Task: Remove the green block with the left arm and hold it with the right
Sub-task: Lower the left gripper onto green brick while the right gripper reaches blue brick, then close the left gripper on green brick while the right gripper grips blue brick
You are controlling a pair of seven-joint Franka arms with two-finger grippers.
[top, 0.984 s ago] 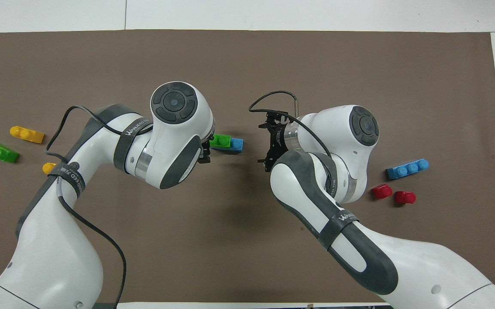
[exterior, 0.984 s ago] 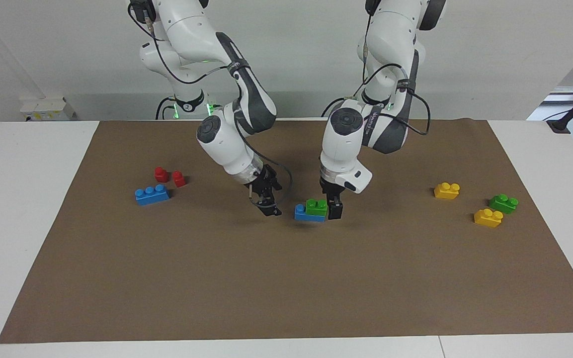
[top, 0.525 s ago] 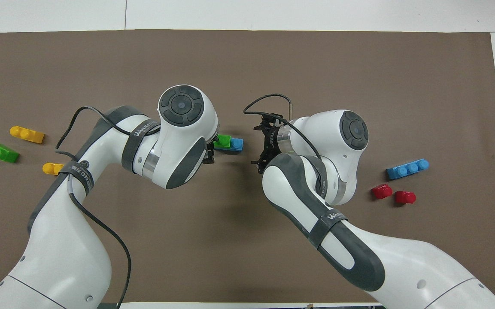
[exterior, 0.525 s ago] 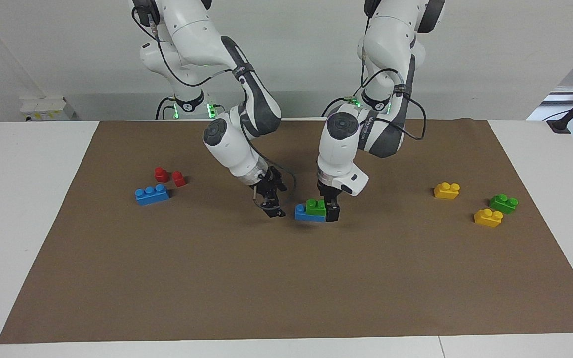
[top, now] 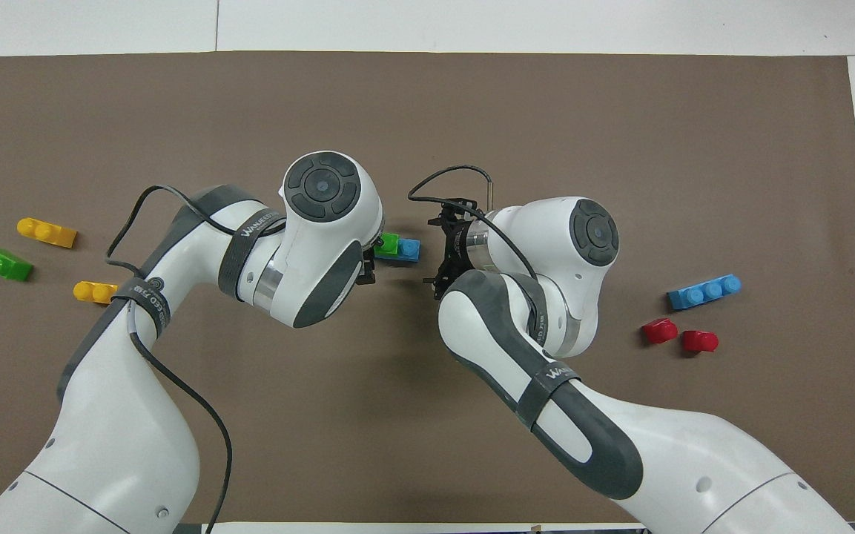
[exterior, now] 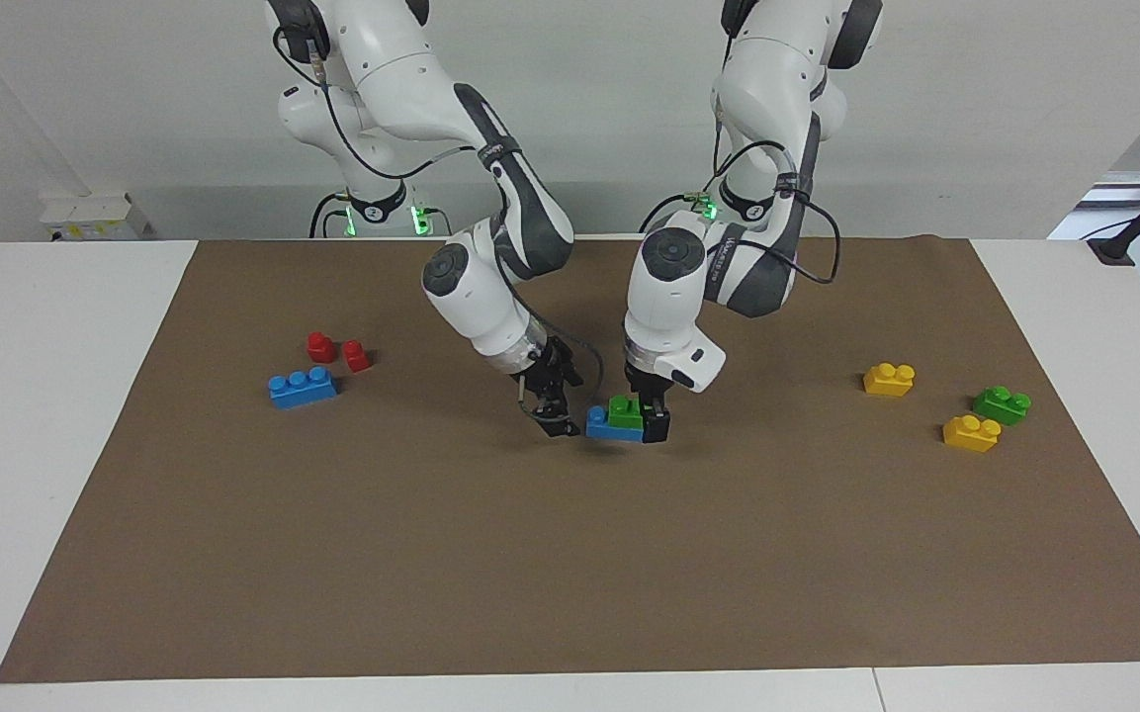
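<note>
At the centre of the facing view, a green block (exterior: 626, 411) sits pressed onto a blue brick (exterior: 609, 425) on a brown mat (exterior: 570, 554) that covers the middle of a white table (exterior: 45, 396). The left gripper (exterior: 653, 423), descending from the arm at the upper right of centre, stands at the end of the stack, its dark fingers spread and one fingertip against the green block's end; nothing is clamped between them. The right gripper (exterior: 552, 423), reaching down from the arm at the upper left of centre, hangs tilted just beside the blue brick's free end, its jaws also apart and empty.

In the overhead view the stack shows at mid-frame, the green block (top: 387, 245) half hidden under the left arm's wrist.

A second green brick (exterior: 1002, 403) lies at the right edge of the facing view's mat with two yellow bricks (exterior: 889, 379), one above and one below it in the frame. At mid-left, a long blue brick (exterior: 303, 387) rests beside two small red pieces (exterior: 337, 351).
</note>
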